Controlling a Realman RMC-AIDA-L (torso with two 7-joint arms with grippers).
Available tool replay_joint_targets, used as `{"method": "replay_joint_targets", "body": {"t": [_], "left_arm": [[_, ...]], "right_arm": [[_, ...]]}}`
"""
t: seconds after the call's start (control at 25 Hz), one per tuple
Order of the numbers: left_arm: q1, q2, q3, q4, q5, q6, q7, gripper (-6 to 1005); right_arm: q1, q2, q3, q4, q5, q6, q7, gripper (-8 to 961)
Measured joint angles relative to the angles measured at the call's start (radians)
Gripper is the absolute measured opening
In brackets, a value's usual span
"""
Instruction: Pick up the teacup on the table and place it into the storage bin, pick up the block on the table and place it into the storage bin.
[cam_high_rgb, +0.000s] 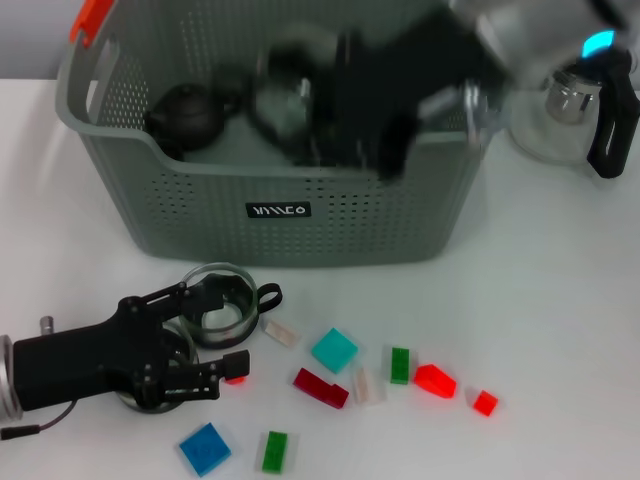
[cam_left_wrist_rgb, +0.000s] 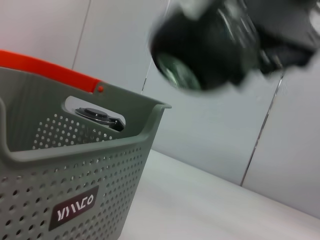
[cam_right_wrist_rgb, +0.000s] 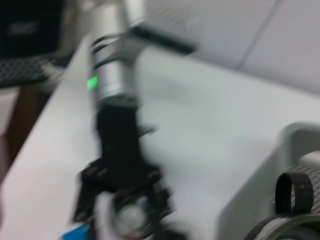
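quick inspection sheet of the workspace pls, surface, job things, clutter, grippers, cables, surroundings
surface: white table.
job things: storage bin at the back, a dark teapot inside; glass teacup in front of it; coloured blocks scattered in front of the bin.
clutter: glass kettle right of the bin.
grippers: left gripper raised over the table, open above a teacup; right gripper over the bin, blurred.
cables: thin wire at the left arm.
surroundings: pale wall panels.
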Motion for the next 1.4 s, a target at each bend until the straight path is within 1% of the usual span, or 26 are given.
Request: {"method": "replay_joint_targets", "body": {"t": [0.16,0.24,0.32,0.44,0.68,0.8,1.08,1.4], "left_arm": [[0.0,-0.001,0.0,0.0,0.003,0.0,0.001,933],[0.0,-0.001,0.0,0.0,0.005,0.0,0.001,933],[0.0,-0.002,0.0,0.0,0.006,0.0,0.001,933],[-0.001,-0.001,0.002,0.001,0.008,0.0,0.001,932],[-0.002,0.002,0.004,0.019,0.009,0.005,0.001,933],[-0.005,0.005,0.003,0.023,0.01,0.006,0.001,932],[-0.009,0.006,0.008,0.023,0.01,0.005,0.001,932],[-0.009,0.006,0.005,0.022,0.01,0.004,0.001,932]], "right_arm": [[0.014,-0.01,0.088,0.062,-0.01,0.091,-0.019,56],[0.031,-0.018,0.115,0.131,-0.013,0.137,-0.026,56],[0.057,-0.027,0.134,0.227,-0.014,0.189,-0.024,56],[0.1,-0.037,0.145,0.371,-0.023,0.275,-0.021,56],[0.191,-0.046,0.147,0.654,-0.088,0.43,-0.027,56],[0.216,-0.048,0.144,0.75,-0.119,0.482,-0.024,57],[0.222,-0.042,0.138,0.859,-0.145,0.565,-0.03,57],[0.215,-0.044,0.133,0.888,-0.145,0.599,-0.028,56]]}}
